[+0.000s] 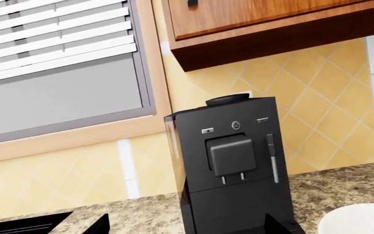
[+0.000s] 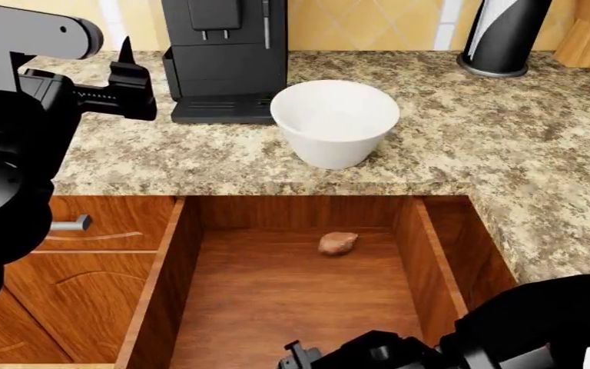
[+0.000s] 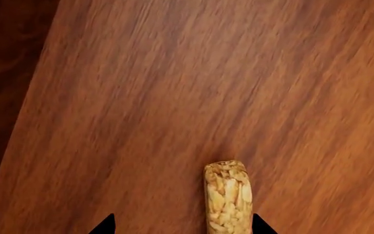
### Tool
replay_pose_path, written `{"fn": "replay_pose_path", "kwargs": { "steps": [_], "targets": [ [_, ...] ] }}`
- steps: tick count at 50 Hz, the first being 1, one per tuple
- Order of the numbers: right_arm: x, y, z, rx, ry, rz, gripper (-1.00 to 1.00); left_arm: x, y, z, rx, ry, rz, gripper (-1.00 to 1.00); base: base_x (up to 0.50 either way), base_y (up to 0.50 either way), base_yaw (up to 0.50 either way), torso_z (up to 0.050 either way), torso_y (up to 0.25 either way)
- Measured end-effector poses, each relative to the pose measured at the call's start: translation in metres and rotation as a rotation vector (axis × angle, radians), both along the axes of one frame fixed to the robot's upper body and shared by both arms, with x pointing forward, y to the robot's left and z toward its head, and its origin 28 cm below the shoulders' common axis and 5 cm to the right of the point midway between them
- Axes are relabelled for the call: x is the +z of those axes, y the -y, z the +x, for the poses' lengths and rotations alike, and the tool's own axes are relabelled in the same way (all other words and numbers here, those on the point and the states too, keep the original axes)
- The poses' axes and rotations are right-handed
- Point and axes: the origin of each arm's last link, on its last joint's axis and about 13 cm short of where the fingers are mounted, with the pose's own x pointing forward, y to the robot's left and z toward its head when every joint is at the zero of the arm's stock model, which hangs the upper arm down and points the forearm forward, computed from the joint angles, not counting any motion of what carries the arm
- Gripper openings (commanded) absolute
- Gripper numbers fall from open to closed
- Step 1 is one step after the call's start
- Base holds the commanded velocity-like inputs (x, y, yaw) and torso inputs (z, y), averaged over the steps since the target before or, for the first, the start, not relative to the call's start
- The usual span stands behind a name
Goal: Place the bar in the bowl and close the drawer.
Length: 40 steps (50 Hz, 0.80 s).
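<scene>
A speckled granite counter (image 2: 500,131) is stretching across the kitchen, with the black coffee machine (image 2: 223,54) standing at the back and the white bowl (image 2: 334,123) sitting just in front of it near the edge. Below, the drawer (image 2: 274,300) is hanging wide open, a small reddish-brown lump (image 2: 337,243) lying on its floor. The right gripper (image 3: 181,225) is reaching down inside, jaws spread either side of the bar (image 3: 227,195) without pinching it. The left gripper (image 2: 126,81) is hovering over the counter; I cannot tell its jaw state.

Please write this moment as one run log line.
drawer: open | bar: on drawer floor, between right fingers | bowl: empty
</scene>
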Motion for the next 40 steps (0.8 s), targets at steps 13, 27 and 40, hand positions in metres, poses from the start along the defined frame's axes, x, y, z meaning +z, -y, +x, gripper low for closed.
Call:
{"fn": "replay_pose_path", "kwargs": {
  "steps": [13,27,40],
  "targets": [
    [-0.001,0.004,0.004,-0.015,0.021,-0.020,1.00,-0.001,-0.001,-0.001,0.000,-0.003,0.003,1.00,0.00,0.00,0.00,0.000,0.000],
    [-0.003,0.007,0.012,-0.031,0.051,-0.017,1.00,-0.001,-0.001,-0.002,-0.001,-0.007,0.006,1.00,0.00,0.00,0.00,0.000,0.000],
    [-0.008,0.006,0.020,-0.028,0.081,0.002,1.00,-0.002,0.000,-0.001,-0.001,-0.009,0.010,1.00,0.00,0.00,0.00,0.000,0.000]
  ]
}}
